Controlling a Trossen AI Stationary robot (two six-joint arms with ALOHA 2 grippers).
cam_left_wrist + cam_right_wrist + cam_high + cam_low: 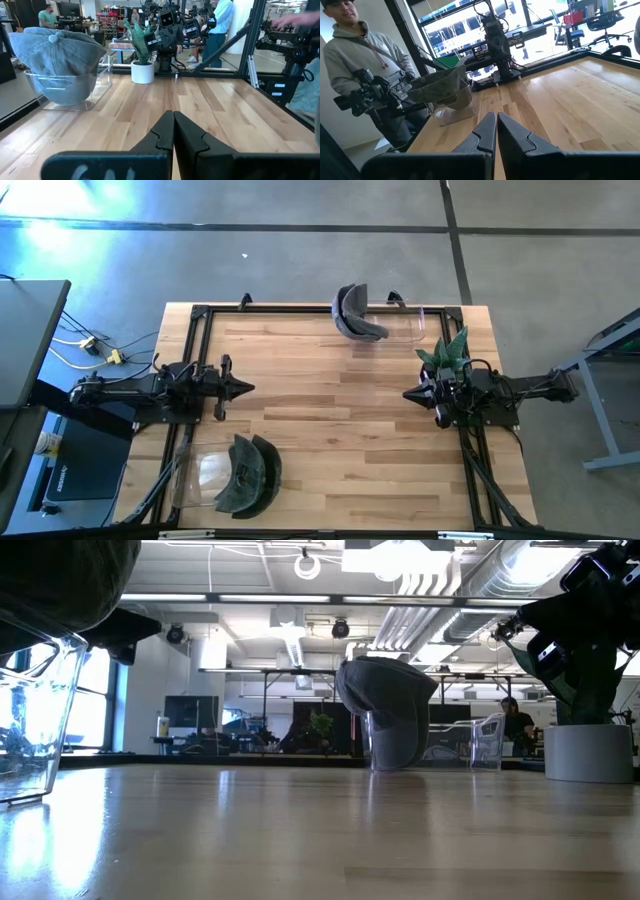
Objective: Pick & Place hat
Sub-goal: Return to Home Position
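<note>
Two light, floppy-looking caps: gray cap (pixel 352 313) at 12 o'clock, black cap (pixel 250 473) at 7, both binned. I'd pinch the stiffer front edge. Left jaws and right jaws are together.

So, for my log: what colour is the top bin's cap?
Gray cap, best in the left wrist view.

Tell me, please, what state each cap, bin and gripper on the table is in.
gray cap: resting in the top transparent bin, crown above the rim.
top transparent bin: upright, holding that cap.
black cap: resting in the bottom transparent bin.
bottom transparent bin: upright, holding that cap.
left gripper: shut, empty.
right gripper: shut, empty, beside the potted plant.
</note>
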